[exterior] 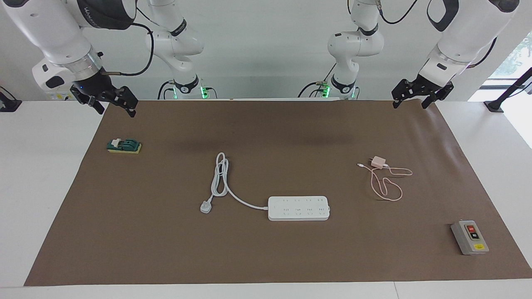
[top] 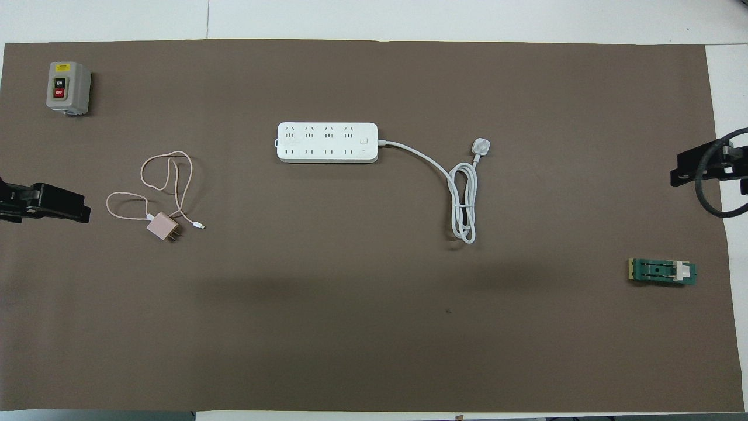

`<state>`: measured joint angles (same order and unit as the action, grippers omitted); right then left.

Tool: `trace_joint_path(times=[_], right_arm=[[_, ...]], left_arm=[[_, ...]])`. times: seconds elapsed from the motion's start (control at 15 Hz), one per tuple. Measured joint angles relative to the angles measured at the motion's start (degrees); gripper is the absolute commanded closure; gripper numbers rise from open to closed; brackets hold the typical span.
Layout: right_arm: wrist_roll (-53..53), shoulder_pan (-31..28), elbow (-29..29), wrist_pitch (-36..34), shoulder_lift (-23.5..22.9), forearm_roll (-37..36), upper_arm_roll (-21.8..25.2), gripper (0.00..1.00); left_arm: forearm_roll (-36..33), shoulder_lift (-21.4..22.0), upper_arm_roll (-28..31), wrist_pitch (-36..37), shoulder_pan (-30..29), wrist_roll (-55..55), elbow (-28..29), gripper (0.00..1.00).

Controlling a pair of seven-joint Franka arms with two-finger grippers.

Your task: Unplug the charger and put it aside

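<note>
A brown mat (exterior: 266, 249) covers most of my white table (exterior: 41, 187), with a plain white wall rising where my two arms are mounted. The charger (exterior: 378, 162) lies on the mat toward my left arm's end, already out of the power strip (exterior: 299, 208) and well apart from it. It is a small pale pink cube with its prongs showing in the overhead view, and its thin pink cable (exterior: 388, 187) lies in loose loops beside it, on the side farther from me, with the small white connector end lying near the cube.

The white power strip sits near the middle of the mat, all its sockets bare (nothing is plugged in). Its thick white cord (exterior: 222, 178) runs toward my right arm's end, folds into a long loop, and ends in a white three-pin plug (exterior: 206, 206) lying flat on the mat.

A grey switch box (exterior: 469, 237) with a red and a black button stands in the corner of the mat farthest from me at my left arm's end. A green knife switch (exterior: 124, 145) on a pale base rests near my right arm's end.

My left gripper (exterior: 422, 94) hangs raised over the mat's edge at its own end, fingers spread and holding nothing. My right gripper (exterior: 109, 99) hangs likewise over the mat's edge at its end, fingers parted and empty.
</note>
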<state>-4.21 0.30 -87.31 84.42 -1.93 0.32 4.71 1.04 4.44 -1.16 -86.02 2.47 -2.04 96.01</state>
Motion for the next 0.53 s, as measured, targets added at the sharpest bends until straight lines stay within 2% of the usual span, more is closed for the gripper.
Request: trace_joint_path(times=[0.53], right_arm=[[0.0,0.0,0.0,-0.2,0.1,0.0,0.0,0.00]], left_arm=[[0.0,0.0,0.1,-0.3,0.5,0.1,0.1,0.00]])
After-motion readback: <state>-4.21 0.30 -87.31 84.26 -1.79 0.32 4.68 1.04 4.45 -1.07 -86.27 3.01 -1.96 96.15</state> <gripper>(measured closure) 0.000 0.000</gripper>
